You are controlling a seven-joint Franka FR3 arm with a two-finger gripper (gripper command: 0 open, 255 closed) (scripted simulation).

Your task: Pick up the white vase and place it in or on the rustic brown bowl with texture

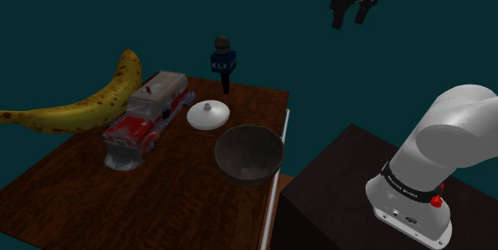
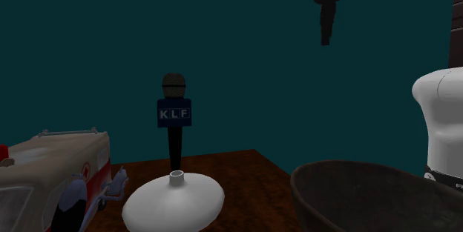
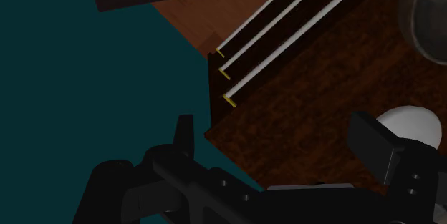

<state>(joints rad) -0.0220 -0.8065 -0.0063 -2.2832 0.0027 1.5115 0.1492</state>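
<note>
The white vase (image 1: pixel 207 114) is low and wide with a short neck. It stands on the dark wood table (image 1: pixel 160 200) between a toy fire truck and the brown textured bowl (image 1: pixel 249 152). The second exterior view has the vase (image 2: pixel 174 197) in front and the bowl (image 2: pixel 378 197) to its right. My gripper (image 1: pixel 349 21) hangs open high above the table's far corner, well apart from both. In the wrist view the vase (image 3: pixel 412 124) peeks out behind one finger (image 3: pixel 376 140), and the bowl's rim (image 3: pixel 430 15) sits further off. Nothing lies between the fingers.
A huge spotted banana (image 1: pixel 80 105) lies along the shoulder view's left of the table. Beside the vase stand a red and white fire truck (image 1: pixel 148 117) and, behind it, a blue microphone (image 1: pixel 223 61). The table's edge (image 1: pixel 275 184) runs close to my stand (image 1: pixel 343 200).
</note>
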